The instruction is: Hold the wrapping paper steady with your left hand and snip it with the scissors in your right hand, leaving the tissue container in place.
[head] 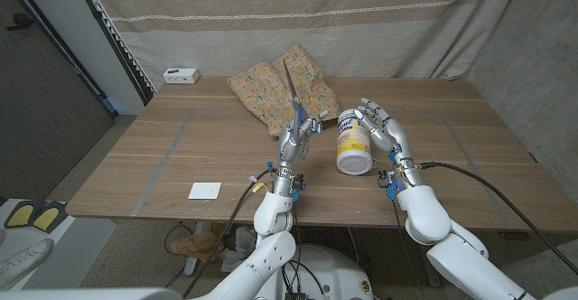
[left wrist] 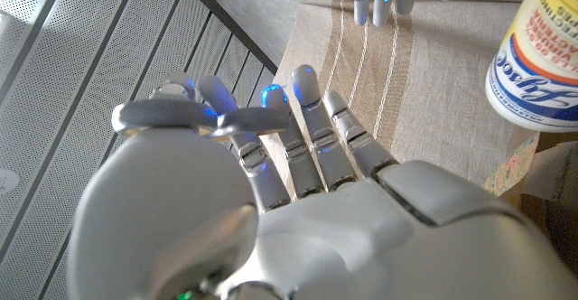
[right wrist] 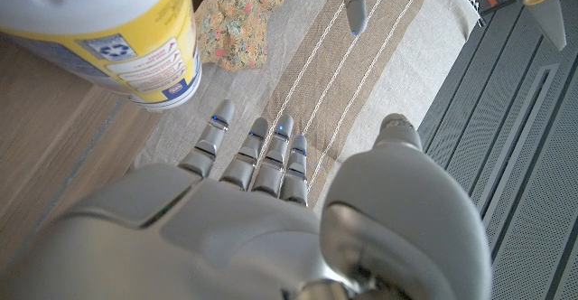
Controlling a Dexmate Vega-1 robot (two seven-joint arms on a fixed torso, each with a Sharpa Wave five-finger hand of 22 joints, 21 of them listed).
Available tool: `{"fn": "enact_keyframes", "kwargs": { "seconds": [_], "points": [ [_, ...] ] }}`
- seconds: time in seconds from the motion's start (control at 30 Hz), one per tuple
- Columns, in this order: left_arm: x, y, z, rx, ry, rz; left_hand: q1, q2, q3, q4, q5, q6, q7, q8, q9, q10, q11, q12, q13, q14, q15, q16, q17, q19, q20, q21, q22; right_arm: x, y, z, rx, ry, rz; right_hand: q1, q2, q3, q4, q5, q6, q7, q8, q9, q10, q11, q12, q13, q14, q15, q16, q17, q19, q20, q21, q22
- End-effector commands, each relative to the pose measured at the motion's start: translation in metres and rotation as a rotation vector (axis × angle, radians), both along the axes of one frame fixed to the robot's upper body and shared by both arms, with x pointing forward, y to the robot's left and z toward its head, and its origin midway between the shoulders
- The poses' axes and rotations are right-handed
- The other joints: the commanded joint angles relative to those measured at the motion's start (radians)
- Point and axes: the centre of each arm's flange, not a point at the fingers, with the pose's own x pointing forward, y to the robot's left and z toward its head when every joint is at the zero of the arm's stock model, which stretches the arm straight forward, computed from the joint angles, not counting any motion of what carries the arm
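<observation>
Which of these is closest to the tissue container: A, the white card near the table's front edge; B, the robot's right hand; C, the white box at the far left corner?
B: the right hand stands right beside the tissue container; the other two lie well off.

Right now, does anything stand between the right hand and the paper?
Yes, partly. The container sits close beside the right hand, on the side toward the paper, which lies farther back on the table. The left hand is also raised in front of the paper's near edge.
</observation>
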Motion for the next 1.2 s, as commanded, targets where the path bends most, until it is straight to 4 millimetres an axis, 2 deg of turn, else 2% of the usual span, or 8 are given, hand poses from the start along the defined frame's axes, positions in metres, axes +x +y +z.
{"fn": "enact_keyframes", "kwargs": {
  "seconds": [0.03,0.2,0.23,0.4,0.47,0.73,0.87,1.2],
  "points": [
    [-0.002,0.009,-0.007,-0.054,0.016,0.025,-0.030,-0.001,-0.047,0.013,0.044,-0.001,0.011,-0.032,-0.056,0.103,-0.106,-0.066,-0.070,0.017,-0.138,-0.047,-0.027,0.009,-0.008,-0.002,-0.006,-0.004,0.004,0.004,-0.015,-0.014,0.004,-0.001,0.006,-0.003,-0.005,0.008,-0.002,0.002,0.008,0.001,0.000,-0.003,-0.003,-0.001,-0.005,-0.015,0.001,0.002,-0.009,0.006,-0.004,0.003],
    [-0.001,0.011,-0.010,-0.058,0.025,0.025,-0.049,-0.005,-0.078,0.020,0.061,0.004,0.023,-0.051,-0.094,0.123,-0.106,-0.080,-0.088,0.028,-0.138,-0.067,-0.037,0.010,-0.004,-0.006,-0.010,-0.005,0.005,0.005,-0.020,-0.016,-0.003,-0.003,0.006,-0.005,-0.006,0.009,-0.003,0.004,0.009,0.000,0.000,-0.004,-0.003,-0.001,-0.004,-0.014,0.002,0.000,-0.009,0.007,-0.006,0.003],
    [0.000,0.012,-0.011,-0.063,0.028,0.029,-0.058,-0.008,-0.090,0.023,0.066,-0.005,0.035,-0.058,-0.101,0.119,-0.106,-0.091,-0.098,0.026,-0.137,-0.078,-0.043,0.011,-0.002,-0.007,-0.011,-0.005,0.005,0.005,-0.022,-0.016,-0.002,-0.003,0.006,-0.005,-0.006,0.009,-0.003,0.004,0.009,0.000,-0.001,-0.004,-0.003,-0.001,-0.005,-0.013,0.002,-0.001,-0.009,0.007,-0.006,0.003],
    [0.002,0.015,-0.012,-0.064,0.035,0.037,-0.080,-0.012,-0.125,0.029,0.075,-0.018,0.038,-0.075,-0.120,0.101,-0.106,-0.123,-0.124,0.020,-0.138,-0.111,-0.067,0.014,-0.001,-0.011,-0.016,-0.006,0.007,0.007,-0.027,-0.019,-0.003,-0.004,0.006,-0.007,-0.006,0.010,-0.007,0.005,0.008,0.000,-0.001,-0.001,-0.003,-0.001,-0.004,-0.013,0.002,-0.002,-0.009,0.008,-0.008,0.003],
    [0.003,0.016,-0.012,-0.073,0.036,0.033,-0.086,-0.008,-0.147,0.030,0.082,-0.043,0.041,-0.099,-0.142,0.082,-0.107,-0.155,-0.154,0.015,-0.139,-0.136,-0.085,0.014,0.002,-0.013,-0.019,-0.006,0.007,0.008,-0.029,-0.021,-0.004,-0.005,0.006,-0.008,-0.006,0.010,-0.013,0.009,0.006,-0.001,-0.001,-0.003,-0.002,-0.001,-0.004,-0.013,0.003,-0.003,-0.009,0.008,-0.008,0.003],
    [0.007,0.018,-0.013,-0.082,0.037,0.035,-0.097,-0.009,-0.188,0.031,0.091,-0.020,0.051,-0.107,-0.169,0.105,-0.106,-0.166,-0.168,0.032,-0.138,-0.155,-0.095,0.020,0.003,-0.017,-0.024,-0.005,0.010,0.010,-0.039,-0.021,-0.008,-0.008,0.005,-0.011,-0.007,0.012,-0.022,0.013,0.004,-0.002,-0.007,0.002,-0.004,-0.002,-0.005,-0.011,0.003,-0.005,-0.009,0.010,-0.011,0.003],
    [0.009,0.020,-0.014,-0.083,0.043,0.037,-0.110,-0.011,-0.222,0.035,0.090,-0.033,0.052,-0.128,-0.193,0.107,-0.106,-0.191,-0.199,0.038,-0.138,-0.178,-0.116,0.022,0.002,-0.020,-0.029,-0.005,0.011,0.011,-0.041,-0.025,-0.010,-0.010,0.004,-0.013,-0.007,0.012,-0.023,0.014,0.004,-0.002,-0.010,0.002,-0.005,-0.003,-0.005,-0.011,0.003,-0.006,-0.009,0.010,-0.012,0.003],
    [0.003,0.037,-0.019,-0.068,0.090,0.107,-0.145,-0.022,-0.310,0.036,0.070,-0.023,0.075,-0.141,-0.213,0.142,-0.106,-0.207,-0.228,0.065,-0.137,-0.211,-0.149,0.040,0.004,-0.022,-0.038,-0.005,0.014,0.010,-0.036,-0.022,-0.014,-0.012,0.003,-0.016,-0.008,0.014,-0.025,0.016,0.006,-0.003,-0.012,0.000,-0.006,-0.004,-0.006,-0.011,0.004,-0.009,-0.010,0.011,-0.015,0.003]
  ]
}}
